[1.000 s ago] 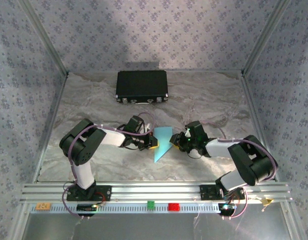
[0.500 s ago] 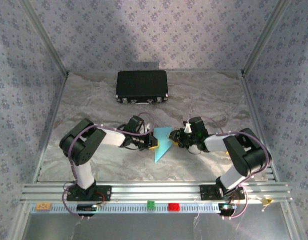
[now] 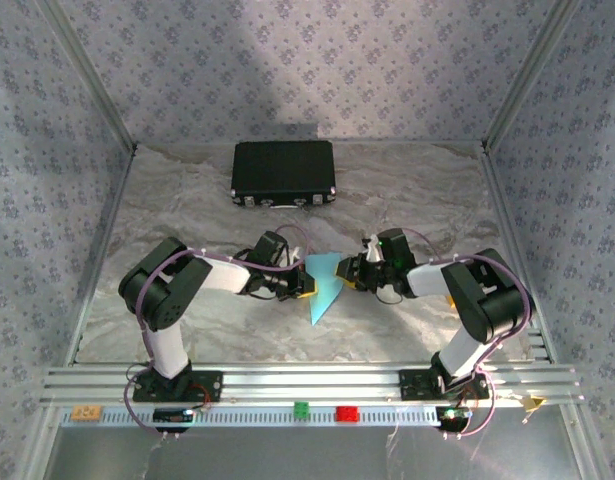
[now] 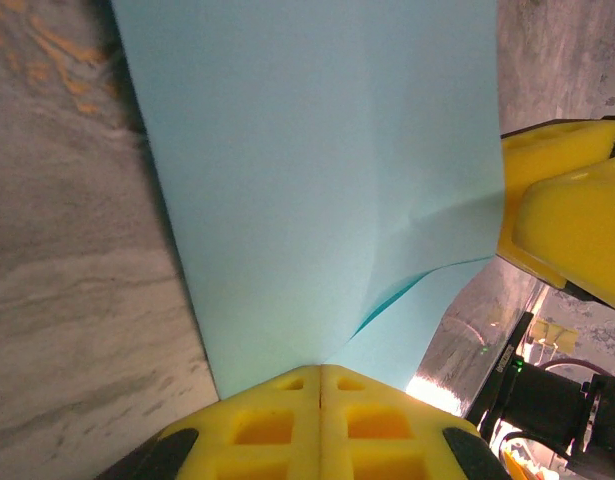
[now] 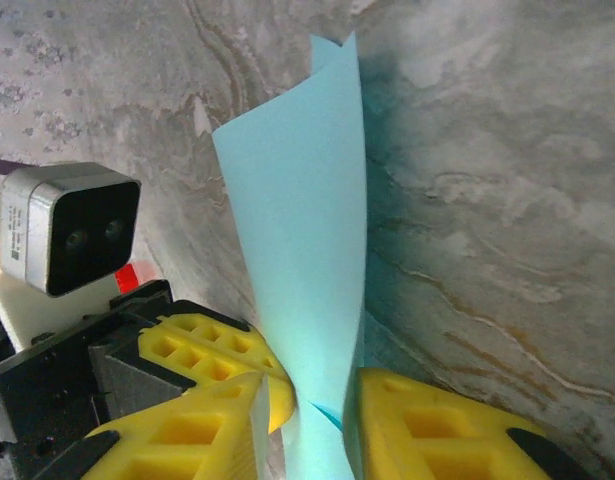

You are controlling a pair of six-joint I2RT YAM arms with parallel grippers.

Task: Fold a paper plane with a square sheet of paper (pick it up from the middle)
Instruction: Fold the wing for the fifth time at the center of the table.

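While both arms meet mid-table, the square sheet of paper [image 3: 325,288] hangs between them as a folded, pointed shape.

Nearest in the left wrist view, the left gripper [image 4: 320,400] is clamped on one edge, likely to steady the crease; the right wrist view shows the right gripper [image 5: 307,410] with the paper between its parted pads, contact unclear. Beyond sits the black case [image 3: 283,172].

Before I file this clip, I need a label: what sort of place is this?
Most likely a robot test cell, not a home or workshop: patterned wall panels box in a marble-look tabletop, and two arms are bolted to an aluminium rail at its near edge. Little else sits there besides a black case.
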